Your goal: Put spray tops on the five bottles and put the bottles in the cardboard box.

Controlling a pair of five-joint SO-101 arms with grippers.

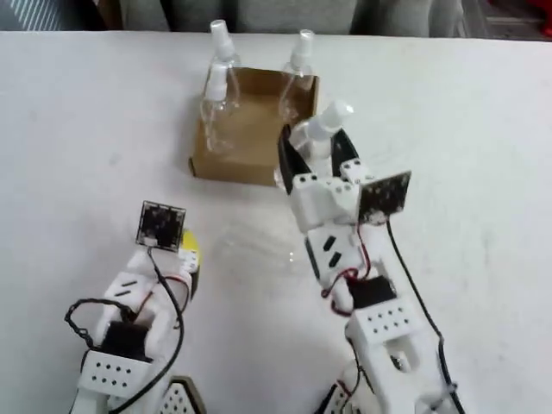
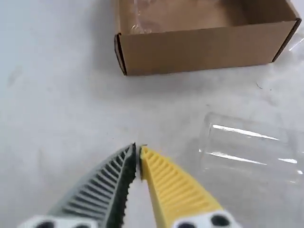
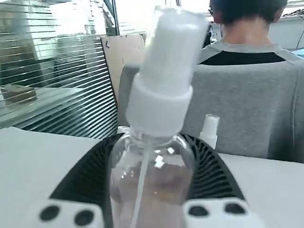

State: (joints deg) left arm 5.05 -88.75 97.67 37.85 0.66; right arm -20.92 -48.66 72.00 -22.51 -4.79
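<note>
You're working on a plain white tabletop point(image 1: 466, 103), evenly lit, with a faint sheen on it. Just past its far edge you can see a run of grey upholstery point(image 1: 293, 15), and at the far corner a scrap of red point(image 1: 517, 17) too small to identify. From the right wrist view you look across the room to horizontal blinds point(image 3: 52, 80) with daylight coming through the slats. There is a bright pane point(image 3: 133, 16) higher up, and a tan board point(image 3: 124, 61) stands upright beside the blinds.
</note>
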